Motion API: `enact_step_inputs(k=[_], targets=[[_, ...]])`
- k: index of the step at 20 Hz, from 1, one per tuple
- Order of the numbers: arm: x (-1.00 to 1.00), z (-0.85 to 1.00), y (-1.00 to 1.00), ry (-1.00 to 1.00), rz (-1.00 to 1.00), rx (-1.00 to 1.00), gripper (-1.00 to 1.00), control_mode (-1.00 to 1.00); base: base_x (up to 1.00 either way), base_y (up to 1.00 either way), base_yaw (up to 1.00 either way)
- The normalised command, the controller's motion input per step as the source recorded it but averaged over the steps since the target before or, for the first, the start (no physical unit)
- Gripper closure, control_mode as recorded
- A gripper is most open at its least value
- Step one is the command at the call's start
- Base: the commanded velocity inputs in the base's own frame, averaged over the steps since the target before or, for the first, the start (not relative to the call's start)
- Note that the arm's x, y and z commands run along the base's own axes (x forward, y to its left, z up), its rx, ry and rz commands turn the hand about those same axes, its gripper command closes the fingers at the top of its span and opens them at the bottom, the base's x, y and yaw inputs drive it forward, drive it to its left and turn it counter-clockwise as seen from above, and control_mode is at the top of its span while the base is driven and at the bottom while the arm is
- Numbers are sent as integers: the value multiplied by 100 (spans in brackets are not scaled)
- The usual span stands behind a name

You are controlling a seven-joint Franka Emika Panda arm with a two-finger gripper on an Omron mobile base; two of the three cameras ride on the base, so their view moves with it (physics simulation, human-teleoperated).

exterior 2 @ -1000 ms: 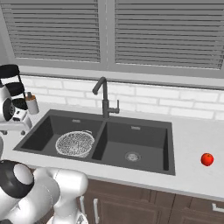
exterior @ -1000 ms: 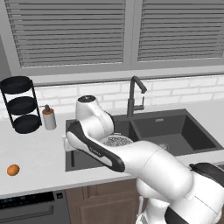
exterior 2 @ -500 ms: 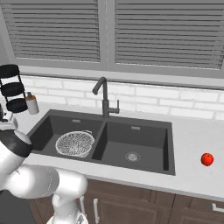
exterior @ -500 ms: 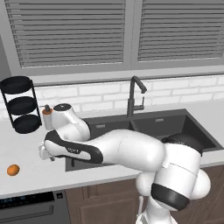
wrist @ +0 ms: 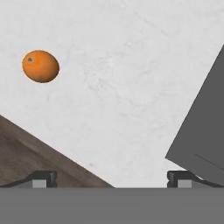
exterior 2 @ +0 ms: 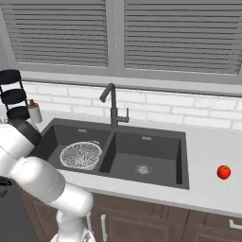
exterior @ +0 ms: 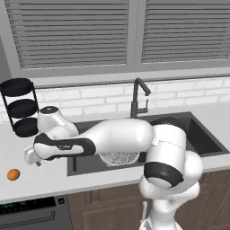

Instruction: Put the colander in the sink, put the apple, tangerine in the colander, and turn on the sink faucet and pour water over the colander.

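1 colander (exterior 2: pixel 81 155) sitting in left basin of the sink (exterior 2: pixel 156 142), partly covered by the arm in left base view (exterior: pixel 118 157). 1 tangerine (exterior: pixel 13 174) lying on the counter (exterior: pixel 40 182) near front edge, well left of sink; in hand view it's showing upper left (wrist: pixel 40 66), apart from the fingertips. 1 apple (exterior 2: pixel 223 172) resting on counter right of sink, well apart from everything. 1 sink faucet (exterior 2: pixel 112 106) standing behind the divider betw the 2 basins, 2 drains but only the right one is showing clearly; left one is under the colander.

Gripper (exterior: pixel 31 156) hanging over counter left of sink, near the tangerine but not touching; fingers spread wide, nothing betw them per hand view. In left base view the finger tips are too small to make out.

1 black rack (exterior: pixel 20 108) at back left, 1 pump bottle (exterior 2: pixel 33 111) beside it, cut off by arm in left base view.

Vs 0.5 s ago: arm is reaching further left and lower, closer to tangerine. Fruits and colander unchanged.
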Motion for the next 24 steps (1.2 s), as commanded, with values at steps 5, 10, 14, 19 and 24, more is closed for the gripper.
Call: enact_step_inputs(k=[5, 10, 14, 19, 24], targets=[[0, -10, 60, 0, 0, 0, -100, -100, 0, 0, 0], [0, -10, 51, 0, 0, 0, -100, -100, 0, 0, 0], [3, 0, 25, 0, 0, 0, -100, -100, 0, 0, 0], [3, 0, 24, 0, 0, 0, -100, -100, 0, 0, 0], [11, -16, 40, 0, 0, -2, -100, -100, 0, 0, 0]])
